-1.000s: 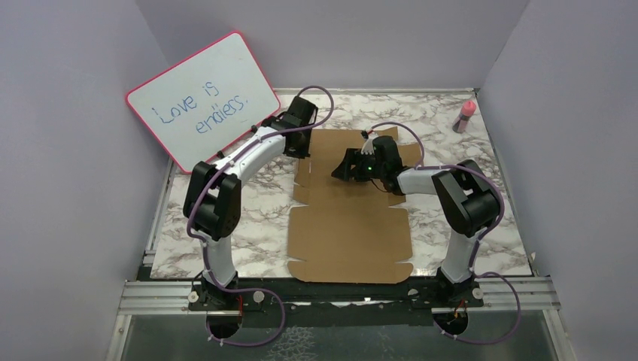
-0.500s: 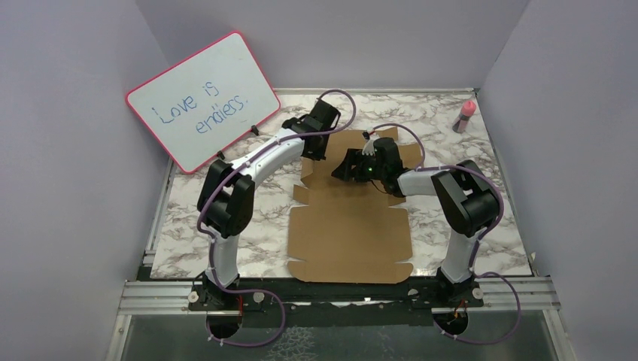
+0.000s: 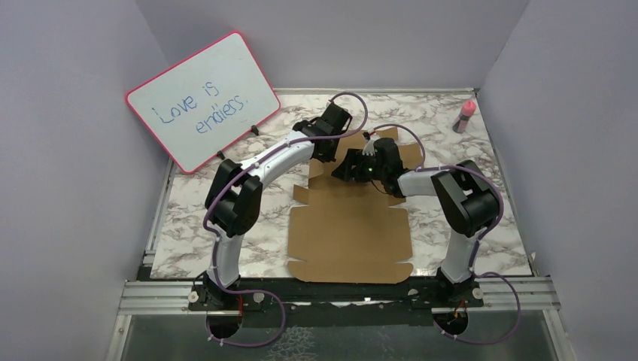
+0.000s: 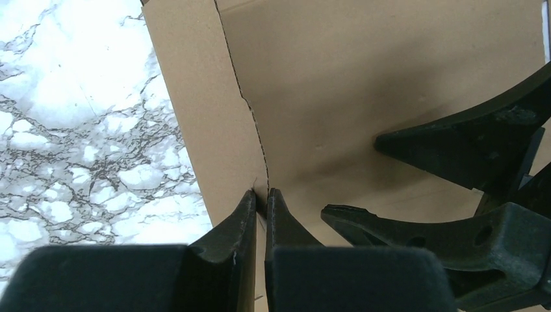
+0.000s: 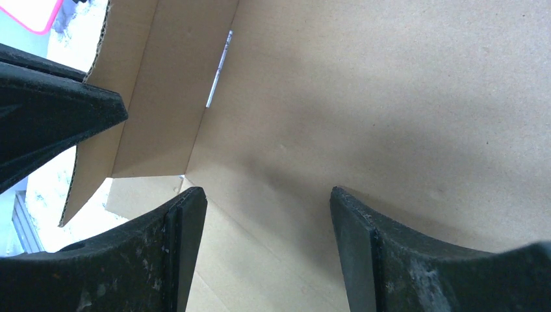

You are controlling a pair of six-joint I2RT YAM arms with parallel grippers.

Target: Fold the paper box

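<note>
The paper box (image 3: 350, 233) is a brown cardboard sheet lying mostly flat mid-table. Its back-left side flap (image 5: 149, 97) stands raised. My left gripper (image 3: 325, 150) is over that back-left corner, shut, with its tips (image 4: 260, 193) at the free edge of the flap (image 4: 195, 97); I see that edge clamped between the fingers. My right gripper (image 3: 342, 171) is open, its fingers (image 5: 185, 221) spread over the back panel (image 5: 390, 97) just right of the raised flap. The right fingers also show in the left wrist view (image 4: 455, 149).
A pink-framed whiteboard (image 3: 203, 98) leans at the back left. A pink-capped bottle (image 3: 466, 115) stands at the back right. Grey walls enclose the marble table (image 3: 496, 226) on three sides.
My left arm has moved a little to the right at the box's back-left corner. The right arm has not moved.
</note>
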